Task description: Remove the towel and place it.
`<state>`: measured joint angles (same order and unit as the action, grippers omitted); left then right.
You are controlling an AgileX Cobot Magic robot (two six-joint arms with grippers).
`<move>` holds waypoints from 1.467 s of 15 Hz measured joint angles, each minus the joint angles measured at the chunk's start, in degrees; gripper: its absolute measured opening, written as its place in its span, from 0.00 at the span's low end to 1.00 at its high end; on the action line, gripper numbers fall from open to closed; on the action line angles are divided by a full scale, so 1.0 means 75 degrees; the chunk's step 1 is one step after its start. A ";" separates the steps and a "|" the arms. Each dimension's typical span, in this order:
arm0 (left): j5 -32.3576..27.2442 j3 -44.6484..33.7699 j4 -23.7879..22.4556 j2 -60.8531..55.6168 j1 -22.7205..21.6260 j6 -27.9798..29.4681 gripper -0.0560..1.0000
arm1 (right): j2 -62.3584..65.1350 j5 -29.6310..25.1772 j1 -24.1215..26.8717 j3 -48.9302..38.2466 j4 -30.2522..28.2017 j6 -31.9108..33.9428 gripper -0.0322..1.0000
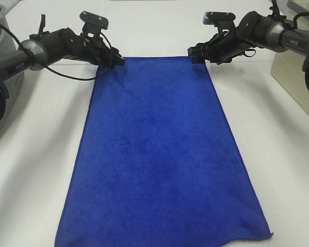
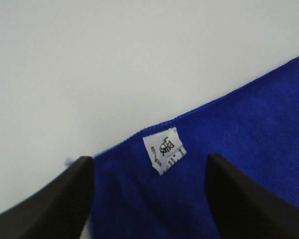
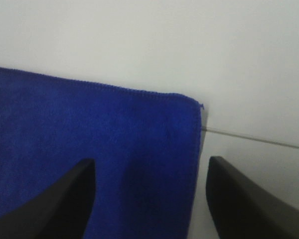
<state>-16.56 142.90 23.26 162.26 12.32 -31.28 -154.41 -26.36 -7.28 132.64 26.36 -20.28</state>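
The royal-blue towel [image 1: 159, 154] lies spread flat on the white table, running from the far middle to the near edge. My left gripper [image 1: 118, 59] is at its far left corner, open. In the left wrist view the two fingers [image 2: 45, 199] stand wide apart around that corner [image 2: 249, 129], where the small white tag [image 2: 164, 149] shows. My right gripper [image 1: 194, 54] is at the far right corner, open. In the right wrist view its fingers [image 3: 249, 199] straddle the corner of the towel [image 3: 89, 124]. Neither gripper pinches the cloth.
A grey perforated basket [image 1: 0, 36] shows at the far left edge. A pale wooden box [image 1: 293, 77] stands at the right. A thin seam in the table [image 3: 259, 140] runs off beside the towel's right corner.
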 joint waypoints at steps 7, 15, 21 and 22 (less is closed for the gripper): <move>-0.1704 0.0000 -0.0321 -0.0604 -0.0015 0.0275 0.78 | 0.0787 -0.1429 0.0000 0.0000 -0.0351 0.0015 0.67; -0.7005 0.0000 -0.1780 -0.3354 -0.0015 0.2765 0.78 | 0.3354 -0.5691 0.0000 0.0000 -0.1536 0.2009 0.69; -0.7051 0.0000 -0.3667 -0.4859 -0.0848 0.4691 0.78 | 0.4836 -0.5783 0.1062 0.0000 -0.1467 0.2452 0.69; -0.7051 0.0008 -0.3415 -0.4966 -0.1276 0.4660 0.78 | 0.5027 -0.5783 0.1092 0.0000 -0.1833 0.2452 0.69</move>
<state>-69.44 142.95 -2.35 125.02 2.75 3.67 -116.71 -69.73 0.92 132.64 12.61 -1.89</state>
